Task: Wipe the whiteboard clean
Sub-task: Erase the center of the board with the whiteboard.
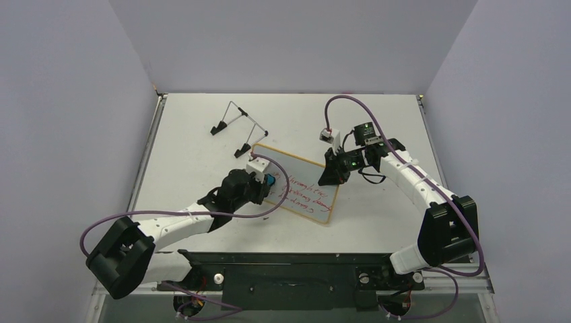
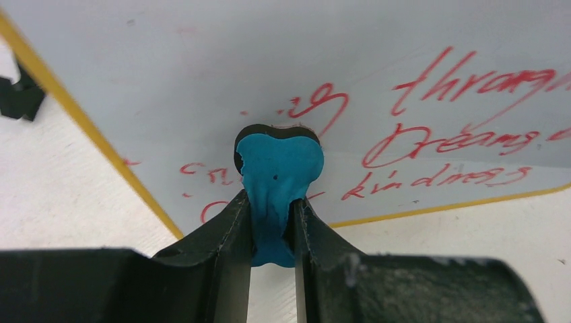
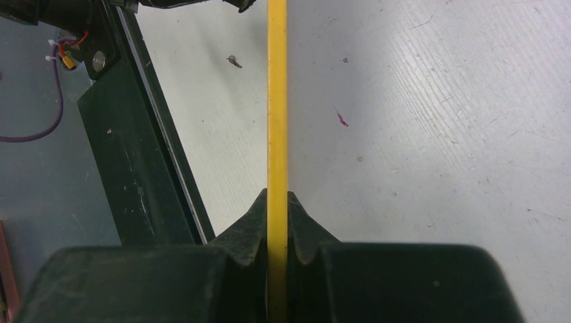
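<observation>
Left end effector [image 2: 273, 205] pinches blue eraser block [image 2: 279, 165] on red-lettered white whiteboard [image 2: 202, 67]; right end effector [image 3: 277, 202] grips its rim; hard wiping could wrench it loose.

Wire stand [image 1: 240, 153] perhaps touching whiteboard [image 1: 303, 176] corner

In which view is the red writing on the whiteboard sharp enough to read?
Left wrist: the whiteboard is close, its red writing sharp and partly legible. Top external: evenly lit, but the writing is too small to read. Right wrist: only the board's yellow edge shows, no writing.
</observation>
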Tool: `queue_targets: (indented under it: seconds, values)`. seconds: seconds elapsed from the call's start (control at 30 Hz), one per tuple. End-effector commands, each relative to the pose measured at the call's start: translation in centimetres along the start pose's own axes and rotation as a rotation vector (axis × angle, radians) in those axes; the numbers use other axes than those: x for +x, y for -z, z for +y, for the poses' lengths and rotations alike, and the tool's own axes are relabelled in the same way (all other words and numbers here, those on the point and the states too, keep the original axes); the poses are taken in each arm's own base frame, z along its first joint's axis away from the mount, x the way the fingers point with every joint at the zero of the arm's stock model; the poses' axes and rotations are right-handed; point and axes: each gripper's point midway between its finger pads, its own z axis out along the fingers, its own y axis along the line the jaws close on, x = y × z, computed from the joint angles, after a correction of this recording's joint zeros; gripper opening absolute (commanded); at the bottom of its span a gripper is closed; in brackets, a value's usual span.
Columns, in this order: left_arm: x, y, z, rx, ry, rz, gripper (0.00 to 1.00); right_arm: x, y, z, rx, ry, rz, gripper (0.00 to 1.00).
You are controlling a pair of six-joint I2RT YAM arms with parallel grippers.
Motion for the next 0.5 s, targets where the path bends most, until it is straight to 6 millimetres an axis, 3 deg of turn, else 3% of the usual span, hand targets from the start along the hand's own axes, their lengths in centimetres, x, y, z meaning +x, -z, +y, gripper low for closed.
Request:
queue_targets:
  seconds: [0.0, 0.1, 0.2, 0.27, 0.47]
  values:
    - [-2.3, 0.8, 3.7, -0.181, 0.094, -0.118, 0.0, -0.6, 0.2, -0.7, 0.042, 0.036, -0.004, 0.0]
    - [-2.6, 1.6, 5.6, -0.223, 0.154, -0.141, 0.0, -0.6, 0.2, -0.7, 0.042, 0.035, -0.003, 0.0]
    - [-2.6, 1.6, 5.4, -0.205, 0.165, -0.14, 0.0, -0.6, 0.2, -0.7, 0.044, 0.035, -0.002, 0.0]
    - [-2.7, 1.3, 4.7, -0.168, 0.166, -0.135, 0.0, -0.5, 0.2, -0.7, 0.044, 0.035, -0.002, 0.0]
    - [-2.8, 0.5, -0.4, -0.011, 0.086, -0.126, 0.0, -0.6, 0.2, -0.7, 0.04, 0.039, -0.003, 0.0]
